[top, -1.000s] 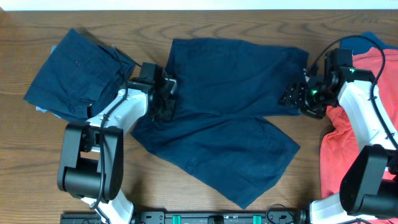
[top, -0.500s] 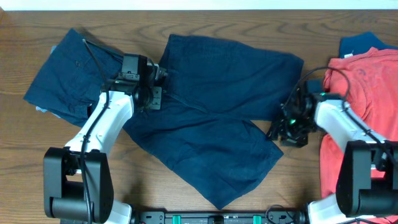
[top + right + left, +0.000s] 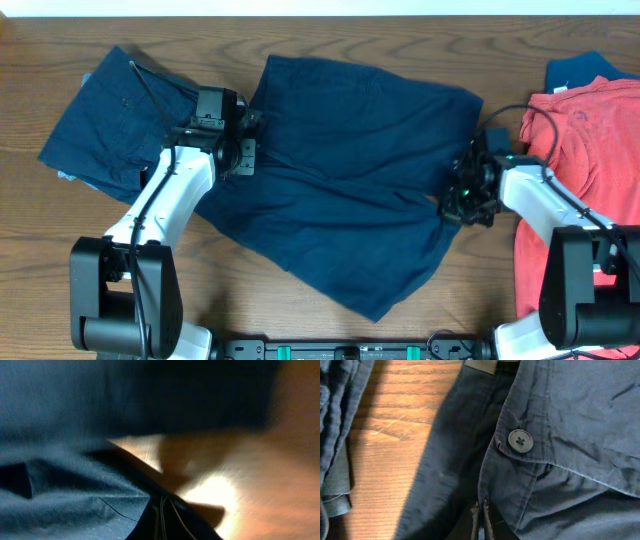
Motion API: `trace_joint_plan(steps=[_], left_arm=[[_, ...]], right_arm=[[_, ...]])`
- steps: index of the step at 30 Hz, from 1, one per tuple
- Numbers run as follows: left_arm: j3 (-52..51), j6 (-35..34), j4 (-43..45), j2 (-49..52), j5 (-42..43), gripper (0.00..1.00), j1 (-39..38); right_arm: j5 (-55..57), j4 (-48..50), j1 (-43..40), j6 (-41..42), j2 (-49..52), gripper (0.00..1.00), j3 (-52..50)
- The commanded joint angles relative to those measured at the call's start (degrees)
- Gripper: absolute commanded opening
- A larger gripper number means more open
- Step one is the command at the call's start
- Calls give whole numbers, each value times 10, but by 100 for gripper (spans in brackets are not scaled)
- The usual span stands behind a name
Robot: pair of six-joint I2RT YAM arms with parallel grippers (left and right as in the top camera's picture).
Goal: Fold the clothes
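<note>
The navy shorts [image 3: 350, 180] lie spread across the middle of the table, both legs pointing right. My left gripper [image 3: 245, 155] is shut on their waistband at the left end. In the left wrist view its fingertips [image 3: 481, 520] pinch the cloth just below the waist button [image 3: 520, 440]. My right gripper [image 3: 462, 200] is shut at the right edge of the shorts, where the two leg hems meet. The right wrist view is blurred: the closed gripper [image 3: 161, 515] has dark navy fabric [image 3: 65, 485] against it, above the wood table [image 3: 240, 475].
A folded navy garment [image 3: 110, 120] lies at the far left, close to my left arm. A coral-red shirt [image 3: 590, 150] covers the right edge of the table, with a brighter blue piece [image 3: 580, 68] peeking out above it. Bare wood [image 3: 60, 250] shows along the front.
My right gripper has closed at the shorts' right edge after swinging down and back toward it. My left gripper pulled the waistband up and left a second ago. The lower leg has shifted.
</note>
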Motion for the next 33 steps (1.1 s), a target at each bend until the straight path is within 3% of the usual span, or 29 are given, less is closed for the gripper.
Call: trace_joint_plan(steps=[1, 5, 6, 7, 8, 10, 13, 18, 25, 27, 30, 33], left_arm=[[12, -9, -1, -2, -35, 6, 3], [11, -16, 8, -2, -35, 11, 3], [11, -21, 8, -2, -35, 24, 2], [11, -22, 7, -2, -35, 32, 3], [11, -22, 5, -2, -35, 37, 3], [11, -22, -6, -2, -35, 47, 3], [11, -22, -31, -2, -35, 48, 3], [7, -22, -78, -2, -35, 48, 3], [-39, -22, -49, 17, -35, 47, 3], [-39, -22, -42, 30, -35, 40, 3], [-39, -22, -31, 40, -35, 14, 3], [-39, -22, -18, 41, -38, 7, 3]], right_arm=[[34, 29, -24, 13, 5, 1, 30], [33, 85, -32, -44, 5, 5, 47], [34, 92, -32, -54, 5, 20, 52], [33, 94, -32, -60, 5, 45, 59], [33, 93, -32, -61, 5, 59, 66], [34, 76, -32, -62, 5, 67, 83], [29, 31, -32, -61, 5, 69, 112], [-38, -91, -31, -62, 2, 63, 154], [-42, -231, -7, -42, 2, 56, 104], [-40, -224, 1, -17, 2, 56, 70], [-39, -177, 7, 28, 2, 58, 17], [-39, -126, 7, 64, 2, 55, -28]])
